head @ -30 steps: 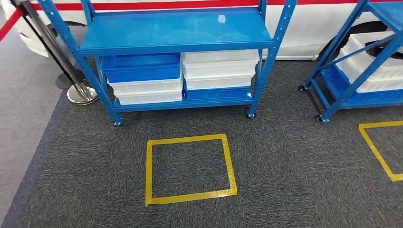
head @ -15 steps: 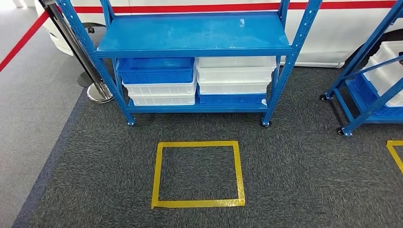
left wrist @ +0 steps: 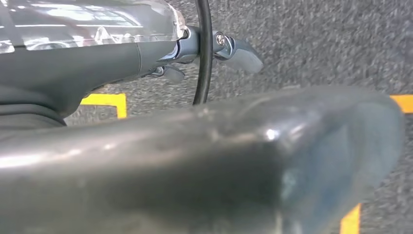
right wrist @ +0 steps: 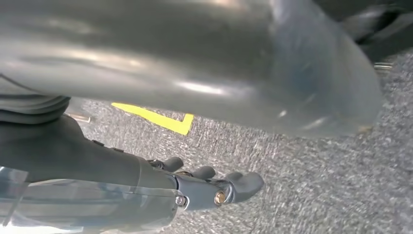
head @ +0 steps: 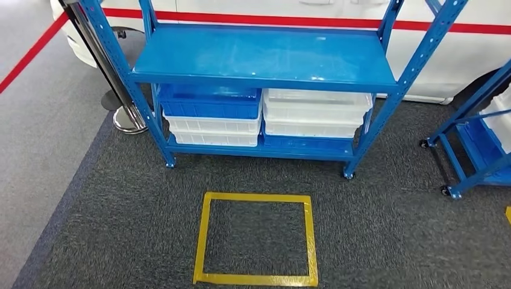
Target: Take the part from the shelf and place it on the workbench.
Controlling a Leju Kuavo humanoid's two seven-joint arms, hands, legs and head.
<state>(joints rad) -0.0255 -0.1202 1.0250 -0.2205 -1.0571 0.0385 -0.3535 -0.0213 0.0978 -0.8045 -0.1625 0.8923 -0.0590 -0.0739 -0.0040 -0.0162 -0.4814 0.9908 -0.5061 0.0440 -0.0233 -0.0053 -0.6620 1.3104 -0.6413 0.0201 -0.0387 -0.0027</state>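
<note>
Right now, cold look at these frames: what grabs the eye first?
The blue shelf rack straight ahead dominates, its top board bare and glossy, with blue and white bins stacked in two piles on its lowest level. On the dark carpet in front of it lies a yellow tape square. The wrist views look down at the same carpet past the left hand and right hand, neither holding anything.

Warehouse-like hall: blue shelf rack (head: 265, 57), stacked bins (head: 316, 111), floor-tape square (head: 256, 238).
</note>
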